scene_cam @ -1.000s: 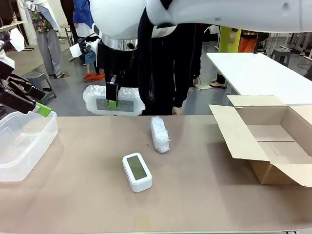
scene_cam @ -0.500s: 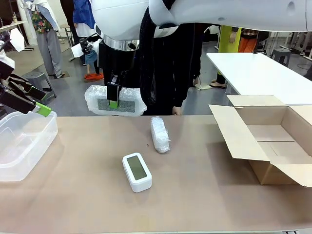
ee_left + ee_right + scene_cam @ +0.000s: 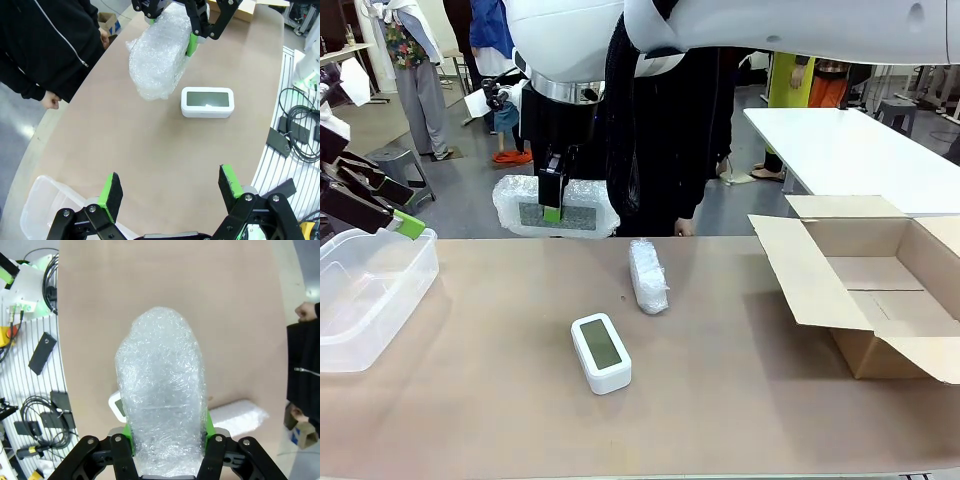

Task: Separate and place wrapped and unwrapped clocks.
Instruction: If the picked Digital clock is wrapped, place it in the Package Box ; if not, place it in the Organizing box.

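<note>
- Right gripper [image 3: 167,435] is clenching a wrapped bundle [image 3: 162,385], which is hiding most of the white clock [image 3: 116,408] beyond its jaws.
- Left gripper [image 3: 170,186] is hanging released, nothing between its jaws.

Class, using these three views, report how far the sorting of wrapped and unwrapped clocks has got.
Done: nothing yet; no clock shows in the plastic tub or the cardboard box.
In hand: the right tool is shut on one bubble-wrapped bundle, held above the table.
Left: the second bundle and the bare white clock lie on the table, and the left tool is open, holding nothing.
</note>
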`<control>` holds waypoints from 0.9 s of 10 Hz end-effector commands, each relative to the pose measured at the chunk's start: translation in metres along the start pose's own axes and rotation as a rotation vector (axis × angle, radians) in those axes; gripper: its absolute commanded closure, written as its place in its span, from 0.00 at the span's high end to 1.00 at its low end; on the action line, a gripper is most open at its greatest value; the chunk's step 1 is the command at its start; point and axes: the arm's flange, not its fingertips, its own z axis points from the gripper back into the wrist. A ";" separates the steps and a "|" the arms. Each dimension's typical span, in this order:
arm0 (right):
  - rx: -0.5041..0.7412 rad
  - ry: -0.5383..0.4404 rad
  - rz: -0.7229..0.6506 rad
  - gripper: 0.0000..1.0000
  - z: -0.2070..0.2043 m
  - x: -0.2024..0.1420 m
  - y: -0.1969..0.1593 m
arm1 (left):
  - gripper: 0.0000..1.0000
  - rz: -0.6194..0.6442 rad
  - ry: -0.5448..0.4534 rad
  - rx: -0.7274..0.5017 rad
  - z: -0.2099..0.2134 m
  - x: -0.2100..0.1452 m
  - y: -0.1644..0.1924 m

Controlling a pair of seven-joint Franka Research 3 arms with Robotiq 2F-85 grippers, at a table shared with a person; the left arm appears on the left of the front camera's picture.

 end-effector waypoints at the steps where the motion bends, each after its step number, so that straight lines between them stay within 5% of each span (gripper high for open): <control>1: 0.002 -0.003 0.015 0.55 0.002 0.001 -0.001 | 1.00 0.001 -0.013 -0.009 -0.001 0.000 0.001; 7: 0.000 0.000 0.000 0.55 0.000 0.000 0.000 | 1.00 0.001 -0.013 -0.009 -0.001 0.000 0.001; 9: -0.169 -0.051 -0.316 0.55 0.062 -0.061 -0.032 | 1.00 0.001 -0.013 -0.009 -0.001 0.000 0.001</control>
